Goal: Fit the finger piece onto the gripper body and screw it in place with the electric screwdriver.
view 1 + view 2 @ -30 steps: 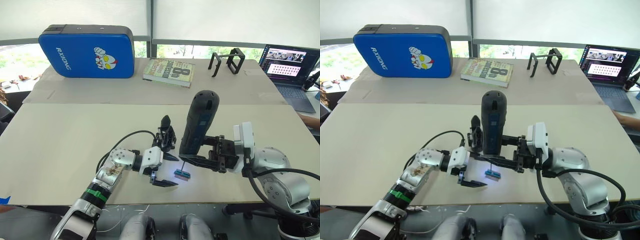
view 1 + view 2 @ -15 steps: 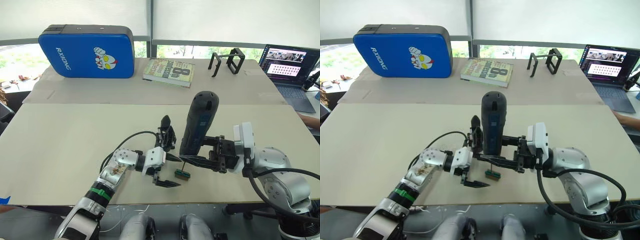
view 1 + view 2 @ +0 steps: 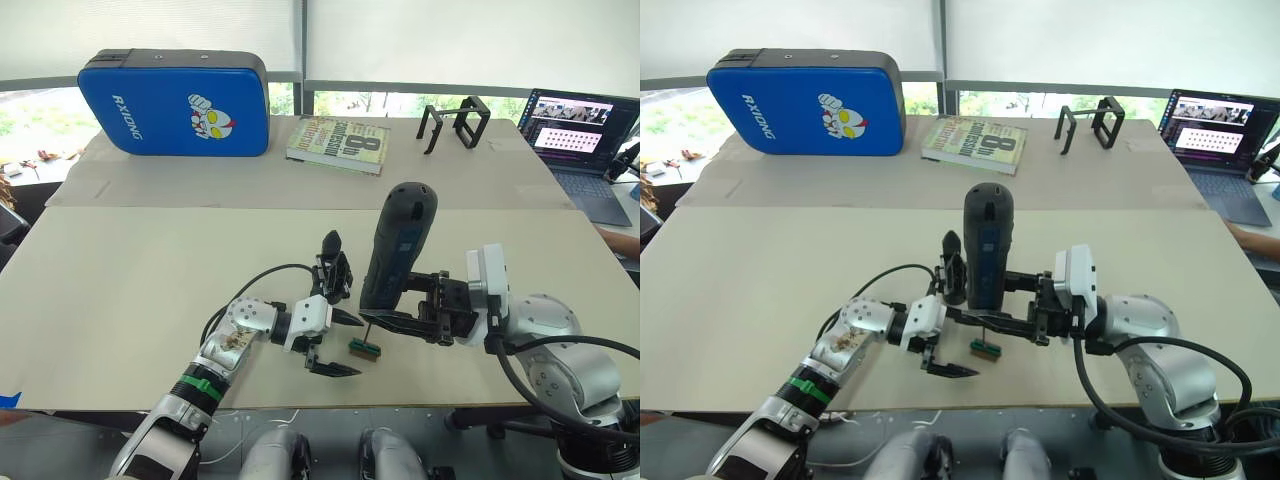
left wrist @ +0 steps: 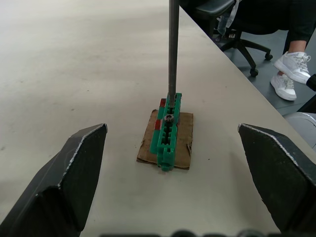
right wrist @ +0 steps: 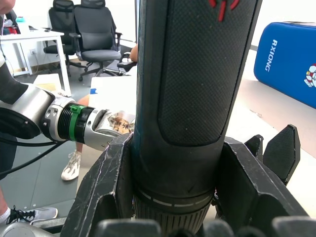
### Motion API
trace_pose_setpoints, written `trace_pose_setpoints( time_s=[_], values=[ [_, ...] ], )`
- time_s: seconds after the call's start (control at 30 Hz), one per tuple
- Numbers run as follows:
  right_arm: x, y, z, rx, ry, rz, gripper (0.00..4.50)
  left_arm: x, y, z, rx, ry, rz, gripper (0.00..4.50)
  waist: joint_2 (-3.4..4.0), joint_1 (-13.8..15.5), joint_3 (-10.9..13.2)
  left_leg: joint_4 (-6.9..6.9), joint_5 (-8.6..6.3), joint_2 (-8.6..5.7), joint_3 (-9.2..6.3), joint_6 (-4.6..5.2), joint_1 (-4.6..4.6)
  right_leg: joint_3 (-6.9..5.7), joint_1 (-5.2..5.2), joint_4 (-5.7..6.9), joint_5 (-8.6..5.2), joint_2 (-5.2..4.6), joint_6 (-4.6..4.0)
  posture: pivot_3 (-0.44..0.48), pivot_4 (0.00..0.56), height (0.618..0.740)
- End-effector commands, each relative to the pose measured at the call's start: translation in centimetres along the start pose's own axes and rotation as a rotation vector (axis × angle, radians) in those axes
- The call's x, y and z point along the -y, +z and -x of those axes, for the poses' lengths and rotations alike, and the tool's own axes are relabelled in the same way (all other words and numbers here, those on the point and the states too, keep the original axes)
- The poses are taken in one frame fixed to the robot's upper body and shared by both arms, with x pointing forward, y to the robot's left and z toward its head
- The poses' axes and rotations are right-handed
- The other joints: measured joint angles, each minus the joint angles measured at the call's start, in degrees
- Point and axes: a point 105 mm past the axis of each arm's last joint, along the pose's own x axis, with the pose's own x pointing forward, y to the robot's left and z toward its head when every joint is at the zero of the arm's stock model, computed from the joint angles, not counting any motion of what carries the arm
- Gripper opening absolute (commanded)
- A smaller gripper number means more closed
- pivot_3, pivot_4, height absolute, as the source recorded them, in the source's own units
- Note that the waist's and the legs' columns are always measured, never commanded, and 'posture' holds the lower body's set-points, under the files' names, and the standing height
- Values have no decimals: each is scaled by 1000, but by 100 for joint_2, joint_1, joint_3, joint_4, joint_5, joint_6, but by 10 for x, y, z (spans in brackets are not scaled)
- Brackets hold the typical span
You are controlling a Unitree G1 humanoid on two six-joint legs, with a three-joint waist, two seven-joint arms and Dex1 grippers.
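Note:
My right gripper (image 3: 400,322) is shut on the electric screwdriver (image 3: 398,245), holding it upright near the table's front edge. Its thin metal bit (image 4: 173,49) points down onto a small green block (image 4: 167,132) lying on a scrap of brown card. My left gripper (image 3: 350,345) stands open, one black finger on each side of that block and not touching it. The gripper body (image 3: 333,268), black with a pointed finger sticking up, stands on the table just behind my left gripper. The finger piece is hidden or out of view.
At the back of the table are a blue padded case (image 3: 175,103), a book (image 3: 338,143) and a black wire-frame stand (image 3: 455,122). A laptop (image 3: 580,135) sits at the far right. A seated person's legs (image 4: 291,64) show beyond the table edge.
My left gripper has barely moved, and its open fingers still flank the green block. The bright glow under the screwdriver's tip has gone out. The screwdriver has barely moved.

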Motion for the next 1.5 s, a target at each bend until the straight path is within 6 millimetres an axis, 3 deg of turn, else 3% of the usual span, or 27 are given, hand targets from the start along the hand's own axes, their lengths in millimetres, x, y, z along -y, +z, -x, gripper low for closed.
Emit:
trace_pose_setpoints(
  time_s=[0.03,1.5],
  values=[
    [-2,8,-1,27,12,35,1935,-4,8,-2,6,-3,-45,4500,0,-1,0,0,0,0,0,0,0,0,0,0,0,0,0,0,150,740],
    [-3,-2,1,-13,17,-24,1935,-9,9,-5,3,8,-82,4500,0,2,0,1,2,0,0,3,0,0,0,1,0,0,0,0,150,740]
  ],
)
